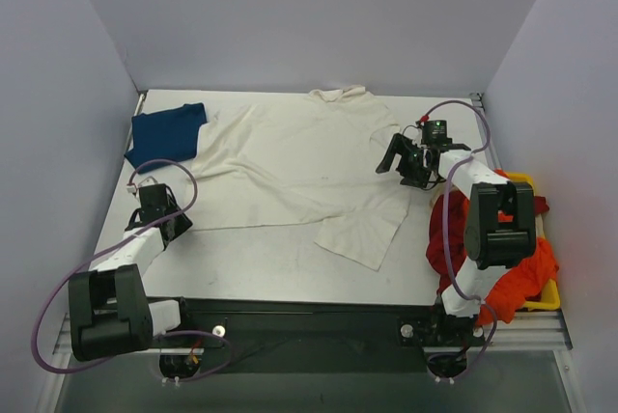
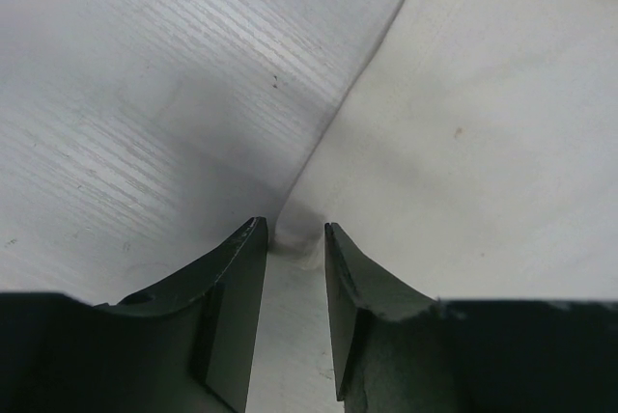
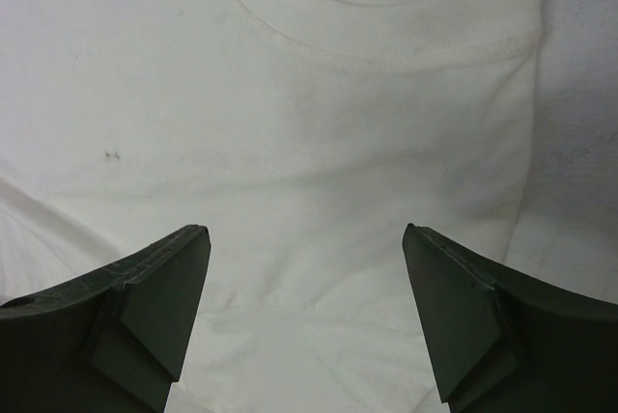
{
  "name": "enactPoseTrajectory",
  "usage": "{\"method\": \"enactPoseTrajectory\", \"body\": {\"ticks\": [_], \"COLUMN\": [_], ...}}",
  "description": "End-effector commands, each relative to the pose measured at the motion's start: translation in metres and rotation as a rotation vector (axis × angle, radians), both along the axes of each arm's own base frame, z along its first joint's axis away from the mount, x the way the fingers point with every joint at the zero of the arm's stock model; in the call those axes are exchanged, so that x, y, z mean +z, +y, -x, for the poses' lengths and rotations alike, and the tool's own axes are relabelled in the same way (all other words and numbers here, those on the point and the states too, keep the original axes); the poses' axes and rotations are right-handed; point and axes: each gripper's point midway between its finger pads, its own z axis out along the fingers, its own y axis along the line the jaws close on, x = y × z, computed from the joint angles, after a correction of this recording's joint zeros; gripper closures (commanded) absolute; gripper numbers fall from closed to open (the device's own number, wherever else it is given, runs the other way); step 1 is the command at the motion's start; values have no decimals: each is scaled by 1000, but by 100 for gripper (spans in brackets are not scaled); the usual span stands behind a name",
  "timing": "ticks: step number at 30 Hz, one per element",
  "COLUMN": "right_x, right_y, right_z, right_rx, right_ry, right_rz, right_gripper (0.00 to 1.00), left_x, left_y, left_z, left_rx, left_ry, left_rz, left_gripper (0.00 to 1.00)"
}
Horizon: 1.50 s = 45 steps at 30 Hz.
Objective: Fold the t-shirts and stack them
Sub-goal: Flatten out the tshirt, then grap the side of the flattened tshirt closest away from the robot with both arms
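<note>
Cream t-shirt spread flat on table, collar toward the right; dark blue t-shirt at far left corner, just beside the cream hem; orange t-shirt and dark red t-shirt heaped at yellow bin; left gripper low at hem corner, jaws narrowly parted, puckered cloth between; right gripper splayed wide over cloth below collar, holding nothing.

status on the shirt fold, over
Left claw part open astride corner of cream t-shirt. Right claw wide open over its chest, near collar. Shirt spread out, unfolded. Blue t-shirt beside its hem.
</note>
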Motion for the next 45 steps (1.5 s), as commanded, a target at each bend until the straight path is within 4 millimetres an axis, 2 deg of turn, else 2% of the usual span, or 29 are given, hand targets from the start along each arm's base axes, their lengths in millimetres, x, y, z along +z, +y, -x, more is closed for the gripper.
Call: {"method": "enactPoseTrajectory", "body": {"ticks": [1,4,6,9,10,14,19,20,21,22,23,24,26,29,30,31,33,35,38,45], "right_x": [17,17,18,20,20,26,34,38,34,39,38,31,36,33,33,33,27,13,-3,-28], "right_y": [3,3,3,3,3,12,38,47,46,48,56,51,50,45,52,47,50,36,29,35], "right_z": [2,2,2,3,3,9,25,32,38,43,53,61,76,105,116,124,147,166,188,221], "right_rx": [10,10,8,10,14,57,132,152,150,152,170,147,137,121,143,127,162,138,135,174], "right_ry": [-38,-38,-41,-47,-48,-68,-94,-100,-92,-106,-98,-79,-84,-52,-49,-49,-8,31,78,156], "right_rz": [-12,-12,-11,-10,-8,7,35,38,64,75,86,115,136,212,229,259,288,349,363,394], "right_gripper": [16,16,16,16,16,18,18,18,18,18,19,19,20,21,21,21,21,23,28,40], "left_x": [7,5,4,4,4,4,16,18,21,23,25,29,30,32,32,33,32,31,30,31], "left_y": [0,-3,-6,-7,-7,-10,-10,-10,-10,-10,-10,-10,-12,-15,-15,-14,-14,-15,-15,-13], "left_z": [-8,-9,-10,-12,-12,-12,-15,-14,-13,-14,-14,-14,-14,-14,-13,-13,-13,-13,-11,-12], "left_rx": [-10,-21,-29,-35,-37,-53,-62,-63,-63,-64,-65,-68,-75,-85,-82,-79,-78,-84,-81,-78], "left_ry": [-23,-24,-26,-26,-28,-34,-102,-113,-132,-146,-157,-177,-192,-217,-216,-217,-213,-206,-199,-200], "left_rz": [5,20,32,37,38,46,33,29,25,23,19,15,14,24,24,23,25,29,28,21], "left_gripper": [59,66,76,84,89,100,100,100,100,100,100,100,100,100,100,100,100,100,100,100]}}
